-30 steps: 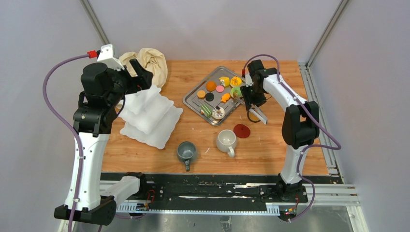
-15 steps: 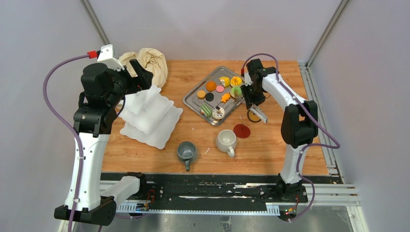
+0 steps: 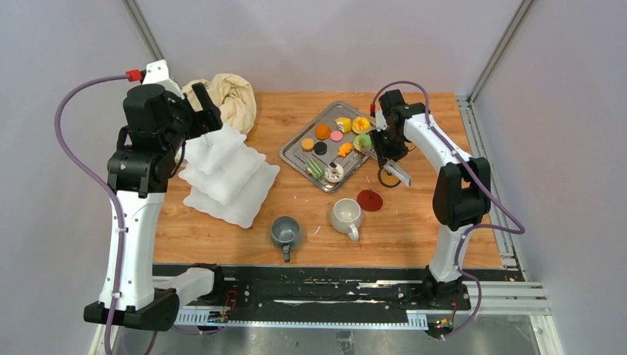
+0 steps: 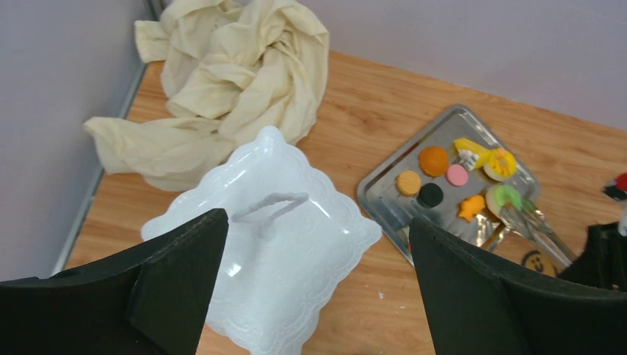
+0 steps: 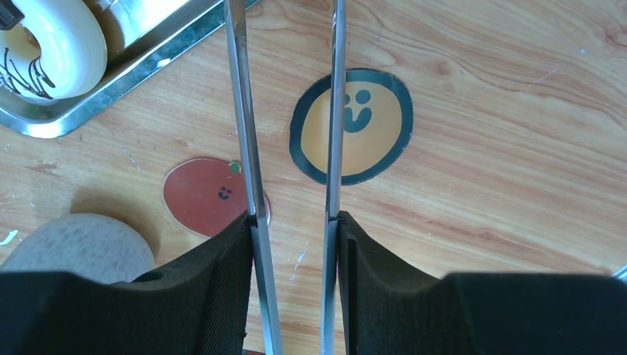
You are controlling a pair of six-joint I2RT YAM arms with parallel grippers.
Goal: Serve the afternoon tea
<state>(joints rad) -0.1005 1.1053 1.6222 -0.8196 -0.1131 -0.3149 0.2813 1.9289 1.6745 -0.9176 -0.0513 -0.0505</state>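
Jaws grip steel tongs (image 5: pixel 243 111) over a yellow smiley disc (image 5: pixel 370 140), red disc (image 5: pixel 203 196) beside.

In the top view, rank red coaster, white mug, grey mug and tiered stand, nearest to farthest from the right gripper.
1. Red coaster, by the right gripper.
2. White mug, centre front.
3. Grey mug, left of it.
4. Tiered stand, far left.

Three-tier stand (image 4: pixel 273 244): white, scalloped embossing.
Cloth (image 4: pixel 233 74): beige.
Mugs: grey mug (image 3: pixel 285 231), white mug (image 3: pixel 345 214).
Ring doughnut (image 4: pixel 503 196): green.
Round coaster (image 5: pixel 370 137): orange-yellow, dark rim, smiley face.
Small coaster (image 5: pixel 203 194): red, tiny face.
Iced doughnut (image 5: pixel 52 48): white, dark squiggles.
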